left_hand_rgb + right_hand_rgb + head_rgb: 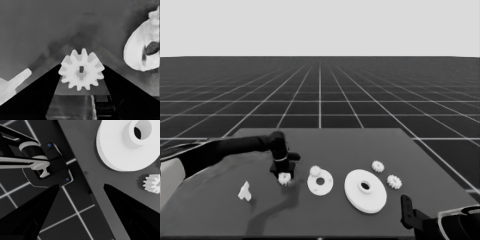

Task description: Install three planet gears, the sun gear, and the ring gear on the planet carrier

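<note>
A small white toothed gear (81, 70) with a dark slot at its centre sits between the two black fingers of the left end effector (283, 176), which close narrowly against its sides; in the head view this gear (284, 178) shows just left of centre, low in the frame, under the left arm that reaches in from the left edge. It is lifted off the dark bench (360, 145).

Just to its right lies the smaller round part (320, 183), flat and white with a dark centre hole, and a second gear (315, 171) sits on its upper left rim. Further right is the larger round part (365, 190), with a raised middle and dark hole. Two more gears lie right of it, one (377, 166) above the other (394, 181). A thin white piece (245, 191) lies at lower left.

The right end effector (406, 207) waits in the lower right corner, its fingers spread wide with nothing between them; its wrist view shows the larger round part (120, 150) and one gear (152, 183).

No writing or labels can be read.
</note>
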Robot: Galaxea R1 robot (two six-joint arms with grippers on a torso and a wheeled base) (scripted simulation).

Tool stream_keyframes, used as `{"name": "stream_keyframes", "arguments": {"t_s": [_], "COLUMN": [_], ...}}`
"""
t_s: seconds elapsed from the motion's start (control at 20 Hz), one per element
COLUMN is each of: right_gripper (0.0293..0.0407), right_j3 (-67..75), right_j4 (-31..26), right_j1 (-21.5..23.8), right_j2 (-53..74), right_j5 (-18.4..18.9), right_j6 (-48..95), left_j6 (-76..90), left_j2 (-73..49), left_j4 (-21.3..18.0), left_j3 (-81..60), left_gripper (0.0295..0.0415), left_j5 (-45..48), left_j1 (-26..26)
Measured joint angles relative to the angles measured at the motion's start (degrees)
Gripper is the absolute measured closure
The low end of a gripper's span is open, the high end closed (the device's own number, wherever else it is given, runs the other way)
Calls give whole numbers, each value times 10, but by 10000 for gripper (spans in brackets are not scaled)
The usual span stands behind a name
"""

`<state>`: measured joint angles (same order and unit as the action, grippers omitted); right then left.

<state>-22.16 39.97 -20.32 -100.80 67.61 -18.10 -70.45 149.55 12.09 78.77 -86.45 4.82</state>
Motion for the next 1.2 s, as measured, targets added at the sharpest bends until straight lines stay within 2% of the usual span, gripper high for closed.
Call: {"name": "stream_keyframes", "arguments": {"t_s": [0.05, 0.1, 0.2, 0.45, 0.55, 0.65, 0.95, 1.0, 1.05, 1.1, 1.2], "right_gripper": [315, 315, 315, 315, 315, 315, 315, 315, 315, 315, 315], "right_j3": [0, 0, 0, 0, 0, 0, 0, 0, 0, 0, 0], "right_j4": [0, 0, 0, 0, 0, 0, 0, 0, 0, 0, 0], "right_j1": [0, 0, 0, 0, 0, 0, 0, 0, 0, 0, 0], "right_j2": [0, 0, 0, 0, 0, 0, 0, 0, 0, 0, 0], "right_j5": [0, 0, 0, 0, 0, 0, 0, 0, 0, 0, 0], "right_j6": [0, 0, 0, 0, 0, 0, 0, 0, 0, 0, 0], "left_j6": [-16, -17, -11, -5, -147, -181, -194, -198, -185, -168, -149], "left_j2": [-9, -9, -5, -2, 107, 164, 191, 190, 193, 197, 202], "left_j4": [-57, -94, -128, -144, -147, -148, -149, -50, 10, 43, 71], "left_j3": [-28, -29, -18, -9, -36, -19, -4, -8, 8, 29, 56], "left_gripper": [398, 398, 398, 398, 398, 398, 398, 398, 398, 398, 398], "left_j5": [-21, -30, -37, -42, -37, -36, -35, -36, -35, -30, -21], "left_j1": [-74, -118, -158, -174, -176, -177, -178, -96, -26, 12, 43]}}
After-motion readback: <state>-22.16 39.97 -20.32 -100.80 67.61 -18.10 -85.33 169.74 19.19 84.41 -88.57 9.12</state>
